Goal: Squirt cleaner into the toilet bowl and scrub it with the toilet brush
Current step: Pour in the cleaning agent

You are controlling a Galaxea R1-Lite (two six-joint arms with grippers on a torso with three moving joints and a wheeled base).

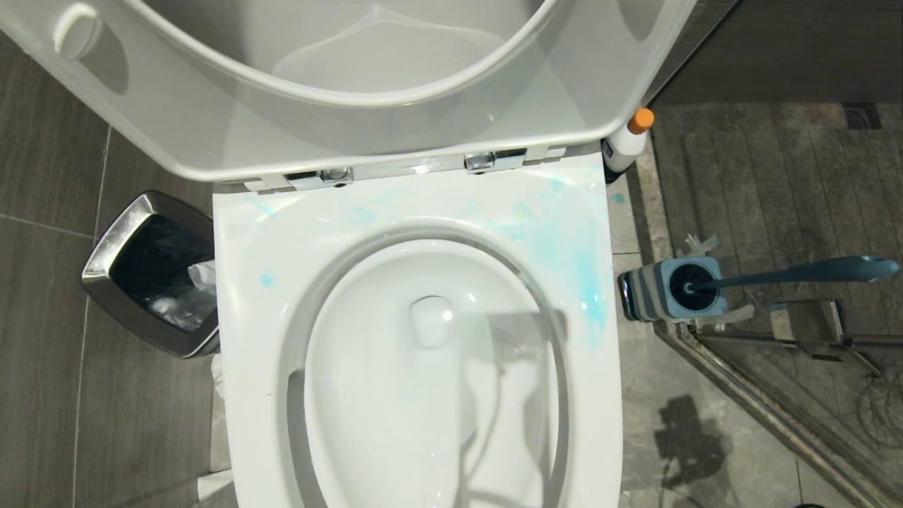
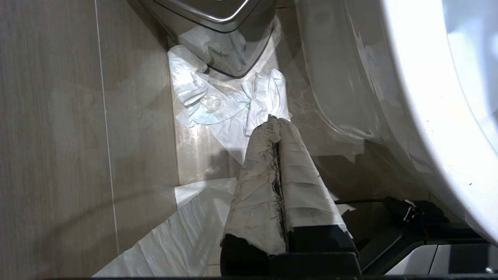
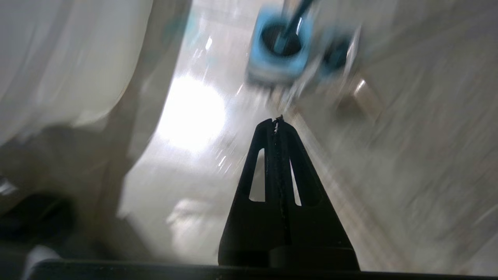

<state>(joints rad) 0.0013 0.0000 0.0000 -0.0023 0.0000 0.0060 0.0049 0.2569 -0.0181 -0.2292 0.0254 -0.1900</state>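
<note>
Closest to your head camera sat the toilet bowl [image 1: 423, 367], its seat and lid [image 1: 367, 77] tipped up against the tank. You could see pale blue smears across the flat rim [image 1: 564, 240], heaviest on the side toward the brush, while the basin itself looked white and clean of colour. That suggests cleaner had reached the rim, but you could not tell from this whether the bowl had been scrubbed.

Neither arm showed in the head view. Your left claw [image 2: 277, 120] hung low beside the outer wall of the toilet, its paper-wrapped fingers pressed together on nothing, pointing at crumpled tissue [image 2: 218, 101] on the floor by the waste bin [image 2: 218, 15]. Your right claw [image 3: 277, 121] was likewise closed and empty, on the other side of the toilet, aimed across the floor toward the holder [image 3: 278, 58]; that view was smeared with motion.

Farther out, the toilet brush [image 1: 797, 271] stood in its striped holder on the floor beside the toilet, handle leaning away from the bowl. Farthest, the cleaner [image 1: 628, 144] stood upright by the hinge end, orange cap on.

Both tools stood parked, so either the work was finished or all of it remained.
</note>
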